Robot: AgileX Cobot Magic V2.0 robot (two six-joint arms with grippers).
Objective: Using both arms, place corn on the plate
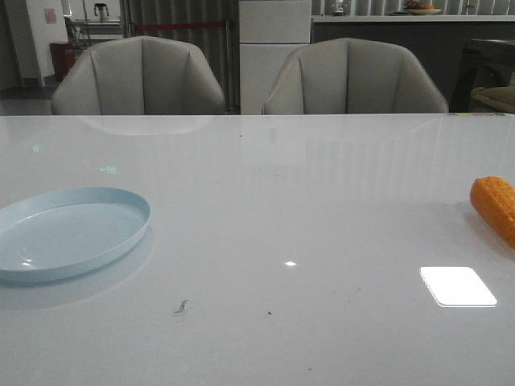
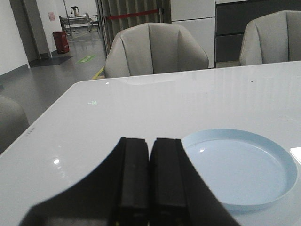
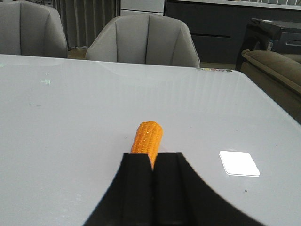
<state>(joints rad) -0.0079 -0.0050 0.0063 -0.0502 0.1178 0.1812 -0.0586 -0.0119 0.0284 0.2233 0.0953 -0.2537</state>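
White tabletop point(image 1: 265, 201) holds the corn point(image 3: 147, 137) just ahead of the right claw point(image 3: 153, 176) and the plate point(image 2: 282, 155) beside the left claw point(image 2: 149, 179). Both claws are pressed closed and empty, so nothing is picked up yet; next, the right one must open and reach forward over the corn.

Table point(image 1: 265, 209): fills the lower two thirds of the front view.
Plate point(image 1: 68, 232): on the table, at the left edge of the frame, lower left.
Corn point(image 1: 496, 207): on the table, at the far right edge, partly cut off; well apart from the plate.
Two chairs point(image 1: 138, 76) point(image 1: 354, 78): behind the table's far edge, upper left and upper right of centre.
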